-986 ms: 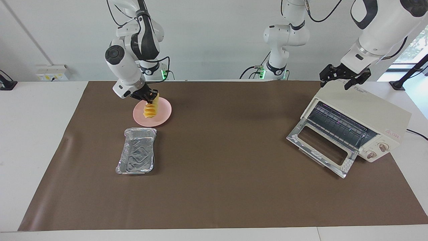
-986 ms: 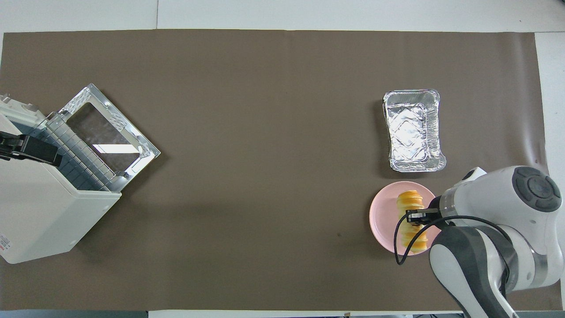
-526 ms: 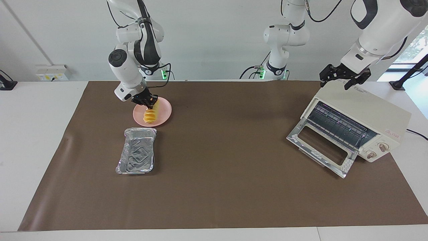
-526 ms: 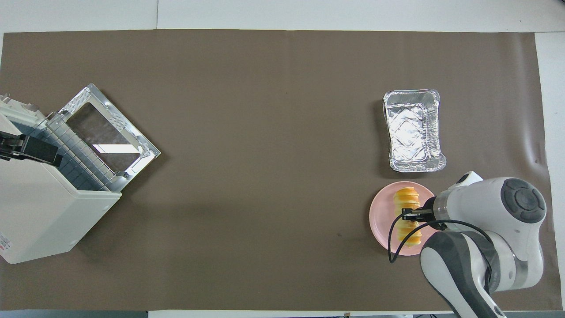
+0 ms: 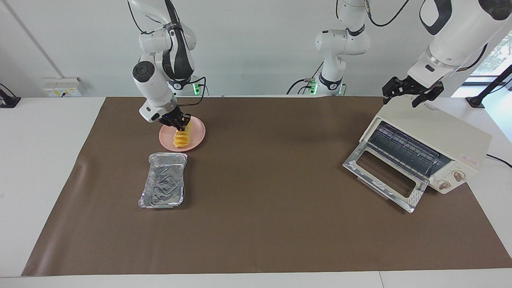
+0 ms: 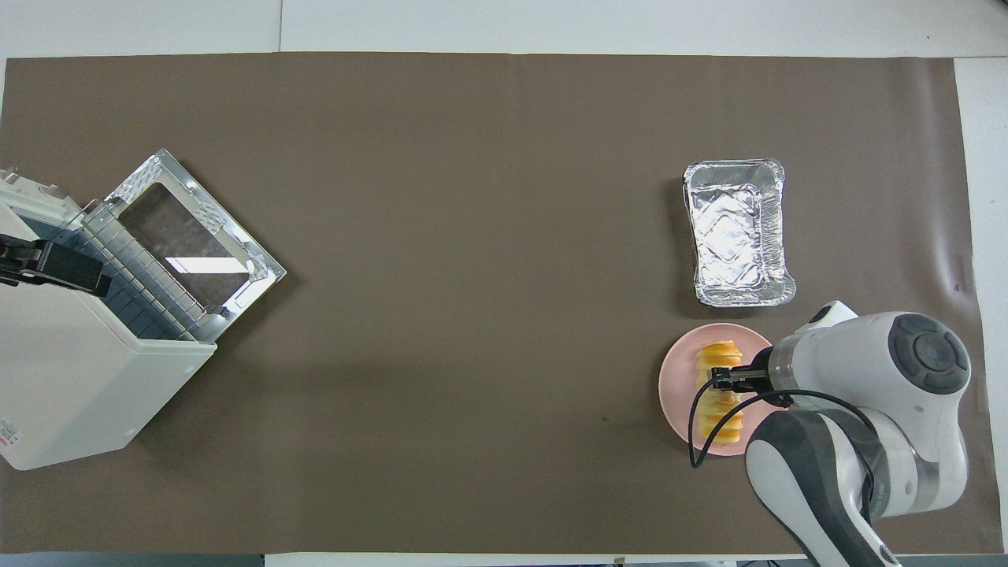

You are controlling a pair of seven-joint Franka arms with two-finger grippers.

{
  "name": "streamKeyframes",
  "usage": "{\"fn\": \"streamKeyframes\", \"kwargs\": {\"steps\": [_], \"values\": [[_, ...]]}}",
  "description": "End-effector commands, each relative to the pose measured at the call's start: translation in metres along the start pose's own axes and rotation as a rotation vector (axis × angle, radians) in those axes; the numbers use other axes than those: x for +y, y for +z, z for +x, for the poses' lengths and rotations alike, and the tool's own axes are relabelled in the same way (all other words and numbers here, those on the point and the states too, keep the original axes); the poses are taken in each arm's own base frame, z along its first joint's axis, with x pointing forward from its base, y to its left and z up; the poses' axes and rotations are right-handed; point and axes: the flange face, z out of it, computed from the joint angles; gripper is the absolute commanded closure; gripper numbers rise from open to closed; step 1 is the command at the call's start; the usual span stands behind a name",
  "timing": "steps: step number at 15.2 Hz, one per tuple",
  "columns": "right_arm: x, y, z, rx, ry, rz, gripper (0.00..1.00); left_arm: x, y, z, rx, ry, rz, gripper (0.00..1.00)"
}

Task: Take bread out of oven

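The golden-yellow ridged bread (image 5: 181, 139) rests on the pink plate (image 5: 198, 133), near the robots at the right arm's end of the table. My right gripper (image 5: 178, 123) is opening around the bread's upper end, which is the end nearest the robots. From overhead, the right gripper (image 6: 729, 377) sits across the bread (image 6: 720, 409) on the plate (image 6: 676, 391). The cream-white oven (image 5: 444, 134) stands at the left arm's end, with its door (image 5: 384, 178) dropped open and its rack bare. My left gripper (image 5: 412, 97) waits over the oven's top (image 6: 71, 378).
A crinkled silver foil tray (image 5: 163, 186) lies empty, just farther from the robots than the plate; it also shows in the overhead view (image 6: 736, 232). A brown mat (image 5: 272, 192) covers the table between the tray and the oven's open door (image 6: 197, 236).
My right gripper has lowered the bread onto the pink plate and begun to open. The left arm has not moved.
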Motion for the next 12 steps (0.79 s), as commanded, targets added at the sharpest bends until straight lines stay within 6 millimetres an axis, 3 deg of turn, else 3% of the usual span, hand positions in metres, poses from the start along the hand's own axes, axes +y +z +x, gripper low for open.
{"fn": "streamKeyframes", "kwargs": {"steps": [1, 4, 10, 12], "values": [[-0.004, -0.061, 0.027, -0.014, 0.003, -0.002, 0.00, -0.002, -0.005, -0.005, -0.006, -0.002, 0.013, 0.00], [-0.001, -0.128, 0.043, -0.004, 0.013, 0.006, 0.00, -0.002, -0.005, -0.005, -0.004, 0.000, 0.014, 0.00], [0.007, -0.237, 0.055, 0.037, 0.014, -0.052, 0.00, -0.002, -0.005, -0.005, -0.006, 0.000, 0.013, 0.00], [0.018, -0.264, 0.066, 0.066, 0.032, -0.053, 0.00, -0.002, -0.005, -0.005, -0.006, 0.000, 0.013, 0.00]]}}
